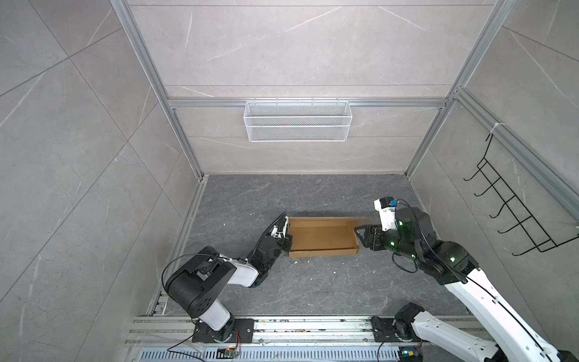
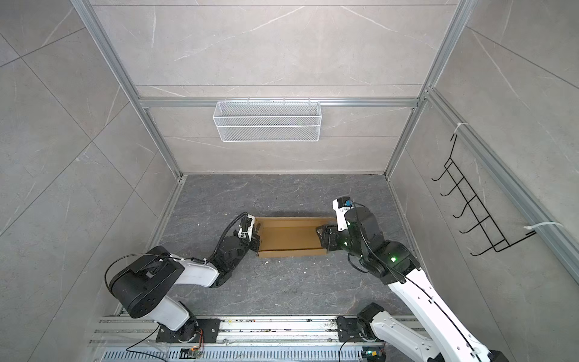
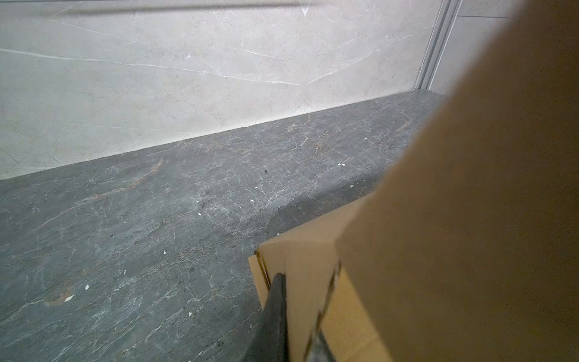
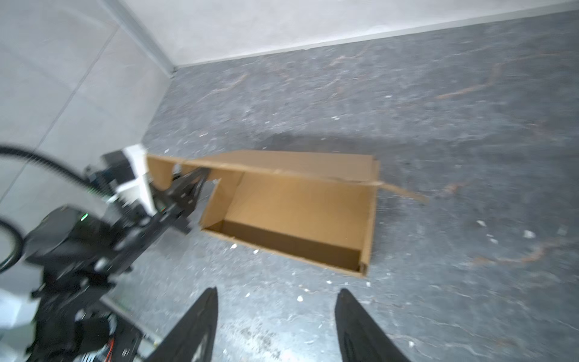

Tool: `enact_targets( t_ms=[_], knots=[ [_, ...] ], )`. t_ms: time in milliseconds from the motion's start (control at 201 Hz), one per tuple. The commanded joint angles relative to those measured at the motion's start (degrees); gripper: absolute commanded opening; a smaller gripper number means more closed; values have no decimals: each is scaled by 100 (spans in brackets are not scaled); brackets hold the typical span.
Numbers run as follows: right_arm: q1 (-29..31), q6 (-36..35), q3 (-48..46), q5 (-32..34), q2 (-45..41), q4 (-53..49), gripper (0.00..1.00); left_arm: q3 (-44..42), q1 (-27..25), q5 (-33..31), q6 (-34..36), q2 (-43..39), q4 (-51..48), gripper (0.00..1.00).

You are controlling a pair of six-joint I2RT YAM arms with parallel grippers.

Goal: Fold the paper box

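The paper box [image 1: 322, 235] [image 2: 291, 235] is plain brown cardboard. It lies mid-floor as a shallow open tray with its long walls raised. My left gripper [image 1: 286, 241] [image 2: 255, 239] is at its left end, shut on an upright end flap. In the left wrist view the gripper [image 3: 300, 301] pinches that flap [image 3: 308, 272] between two dark fingers. My right gripper [image 1: 360, 233] [image 2: 322, 235] hovers above the right end of the box. In the right wrist view this gripper [image 4: 277, 296] is open and holds nothing, with the box [image 4: 297, 213] just beyond its fingertips. A thin cardboard strip [image 4: 404, 189] juts from the far right corner.
A white wire basket [image 1: 297, 120] hangs on the back wall, and a black wire hook rack [image 1: 517, 213] on the right wall. Small white crumbs [image 4: 300, 298] dot the grey floor. An aluminium rail [image 1: 282, 329] carrying both arm bases runs along the front.
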Motion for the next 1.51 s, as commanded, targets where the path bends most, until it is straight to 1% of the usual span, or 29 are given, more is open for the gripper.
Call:
enact_targets(
  t_ms=[0,85,174,249,328,433,677,906,1055,1165,1254,1319,1508],
  knots=[
    [-502,127,276,-58,333,-52,62,-194,-50,-183,578,280,-1033,0],
    [-820,95,526,-285,776,48,63,-194,-65,-204,595,297,-1016,0],
    [-897,-130,670,-193,1176,23,65,-192,-71,-221,609,309,-982,0],
    [-1007,-55,622,-571,1284,311,66,-190,-69,-240,619,322,-981,0],
    [-1009,107,735,-810,1441,475,67,-166,-69,-272,640,371,-982,0],
    [-1009,165,829,-744,1629,505,69,-99,-73,-302,673,466,-991,0],
    [-1007,-27,745,-649,2002,541,68,-32,-78,-457,772,543,-993,0],
    [-1003,-105,682,-777,2228,620,68,17,-84,-453,755,515,-1108,0],
    [-1007,-141,591,-780,2251,615,67,75,-78,-555,651,450,-1319,5],
    [-1005,-153,567,-823,2251,611,67,142,-84,-574,554,341,-1564,13],
    [-1010,-160,565,-884,2251,602,66,170,-100,-538,431,81,-1911,20],
    [-1008,-160,553,-925,2251,618,66,195,-93,-566,396,-33,-2089,24],
    [-1006,-186,400,-1033,2319,669,65,138,-102,-543,221,-150,-2220,28]
  ],
)
